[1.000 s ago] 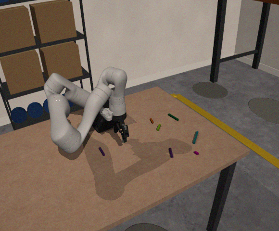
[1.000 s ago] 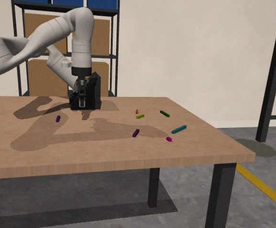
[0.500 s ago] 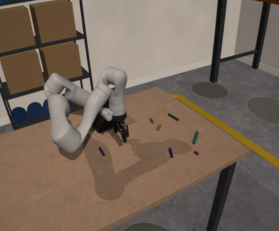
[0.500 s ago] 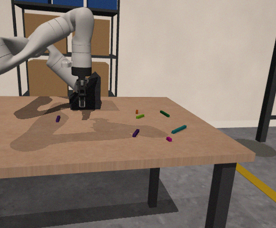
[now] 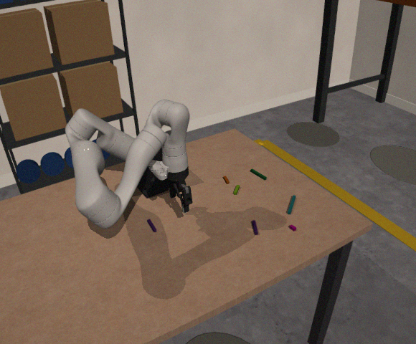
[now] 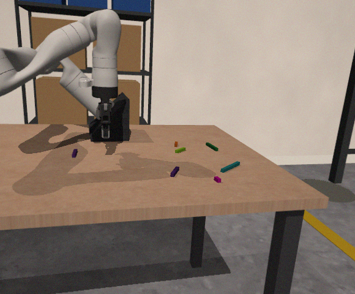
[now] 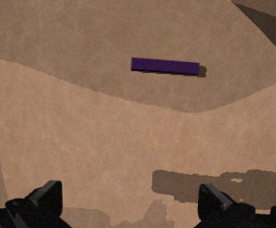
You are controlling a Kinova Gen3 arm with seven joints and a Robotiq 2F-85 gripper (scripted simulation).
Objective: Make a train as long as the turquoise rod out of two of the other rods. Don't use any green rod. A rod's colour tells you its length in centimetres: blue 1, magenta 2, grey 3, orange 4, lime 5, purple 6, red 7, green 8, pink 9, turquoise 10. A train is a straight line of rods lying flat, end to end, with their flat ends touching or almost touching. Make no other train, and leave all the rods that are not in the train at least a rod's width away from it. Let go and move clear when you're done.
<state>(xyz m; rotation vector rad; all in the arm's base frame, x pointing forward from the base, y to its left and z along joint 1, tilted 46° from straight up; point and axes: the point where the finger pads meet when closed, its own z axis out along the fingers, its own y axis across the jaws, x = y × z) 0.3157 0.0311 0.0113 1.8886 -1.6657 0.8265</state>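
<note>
Black fingers, wide open, holding nothing

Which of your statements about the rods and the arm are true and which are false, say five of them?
1. The orange rod touches the lime rod. False: a gap separates them.
2. The fingers are open. True.
3. Two purple rods lie apart. True.
4. The magenta rod is longer than the turquoise rod. False: it is shorter.
5. A two-rod train is already made. False: all the rods lie apart.
</note>
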